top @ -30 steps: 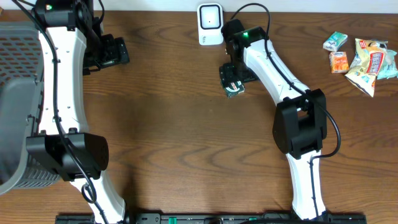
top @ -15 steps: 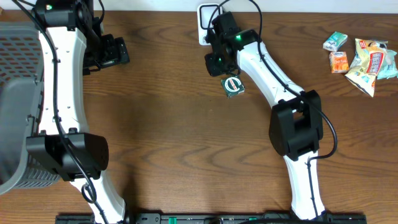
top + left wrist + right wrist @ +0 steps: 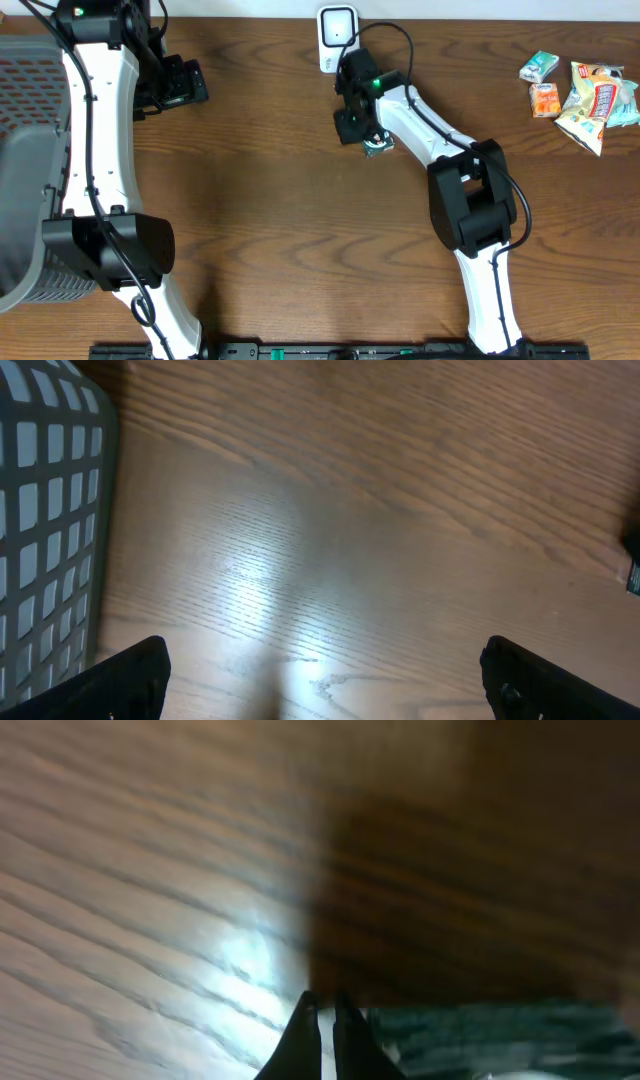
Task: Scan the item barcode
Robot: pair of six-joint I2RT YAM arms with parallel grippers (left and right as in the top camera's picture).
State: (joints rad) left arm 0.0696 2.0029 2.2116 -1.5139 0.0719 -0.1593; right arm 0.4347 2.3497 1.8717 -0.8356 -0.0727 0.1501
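The item, a small dark green packet (image 3: 378,146), lies on the wooden table just below the white barcode scanner (image 3: 338,38). My right gripper (image 3: 358,134) sits at the packet's left edge, low over the table. In the right wrist view its fingers (image 3: 327,1020) are pressed together, and the green packet (image 3: 480,1035) lies right beside them on the right. I cannot tell whether an edge of it is pinched. My left gripper (image 3: 185,85) is far off at the back left, open and empty (image 3: 325,680) over bare wood.
A grey mesh basket (image 3: 20,150) fills the left edge of the table, and its wall (image 3: 40,510) shows in the left wrist view. Several snack packets (image 3: 585,95) lie at the back right.
My right gripper came down at the packet's left edge and shut its fingers. The left arm has not moved.
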